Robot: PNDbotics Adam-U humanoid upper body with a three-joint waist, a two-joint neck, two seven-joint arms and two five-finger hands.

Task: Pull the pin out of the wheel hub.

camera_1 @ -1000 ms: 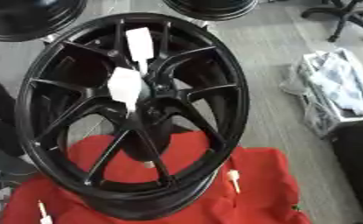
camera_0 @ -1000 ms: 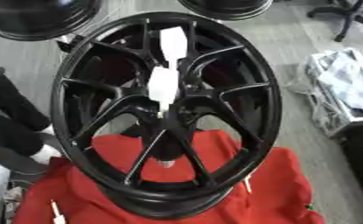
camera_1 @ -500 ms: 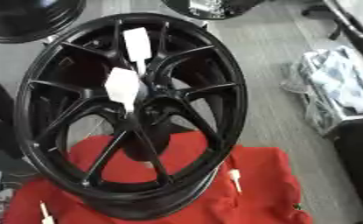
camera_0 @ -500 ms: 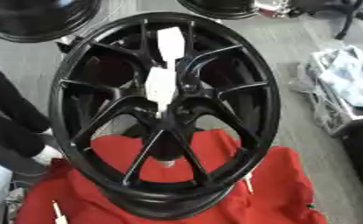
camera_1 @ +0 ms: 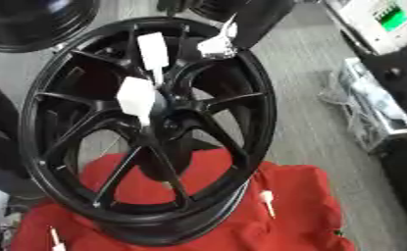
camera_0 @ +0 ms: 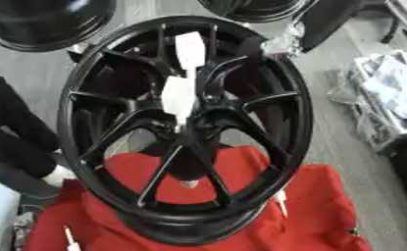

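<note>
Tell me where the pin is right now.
The white pin sits at the wheel hub, centre of the left eye view, just below another white piece on the upper spokes.

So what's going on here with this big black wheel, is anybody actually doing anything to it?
A black alloy wheel stands tilted on a red cloth. Two white pins show at its middle: one at the hub, one higher up along a spoke. A few small white pieces lie on the cloth. One robot hand is in view at the wheel's upper right rim, but nothing is touching the pins right now. More dark wheels sit on the floor behind.
</note>
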